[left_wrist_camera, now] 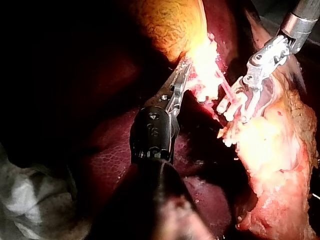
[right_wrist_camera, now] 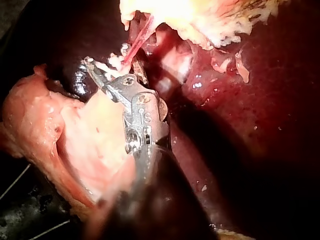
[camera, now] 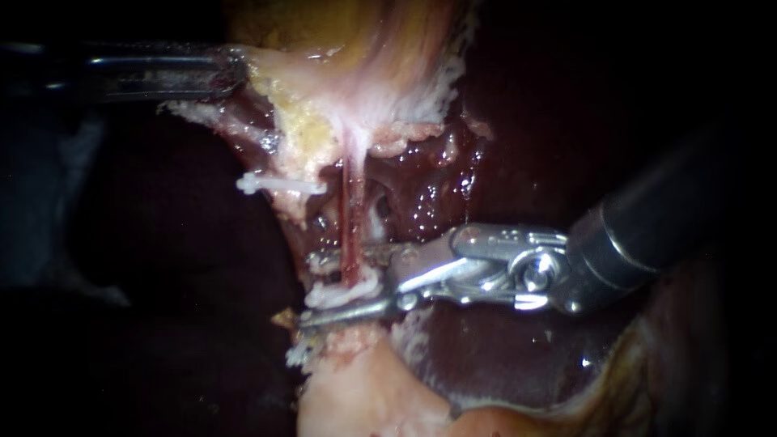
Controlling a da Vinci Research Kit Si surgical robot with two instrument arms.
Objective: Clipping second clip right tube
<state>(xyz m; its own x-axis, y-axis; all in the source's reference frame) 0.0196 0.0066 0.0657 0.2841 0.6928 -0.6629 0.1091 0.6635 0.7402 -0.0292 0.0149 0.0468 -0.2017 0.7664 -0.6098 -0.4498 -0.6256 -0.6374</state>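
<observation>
Right jaws: right instrument (camera: 309, 290), ridged bright metal, apart astride the tube (camera: 353, 218)
Left jaws: left instrument (camera: 235, 73), slim, clamped on the gallbladder (camera: 380, 48) edge
Tube: thin, red, taut, between the right jaws
Clip (camera: 344, 293): white, lumpy, on the tube in that gap
Other clip (camera: 279, 186): white bar beside the tube
Liver (camera: 502, 356): dark, wet, glossy
Left wrist view only: gallbladder's orange pebbled body
Right wrist view only: pale pink flap (right_wrist_camera: 75, 135) beside the shaft

our right instrument (camera: 312, 289) bright polished metal, liver (camera: 502, 364) wet and glossy, gallbladder (camera: 388, 65) pale, rough, clip (camera: 279, 186) matt white plastic, tube (camera: 352, 218) smooth, moist
</observation>
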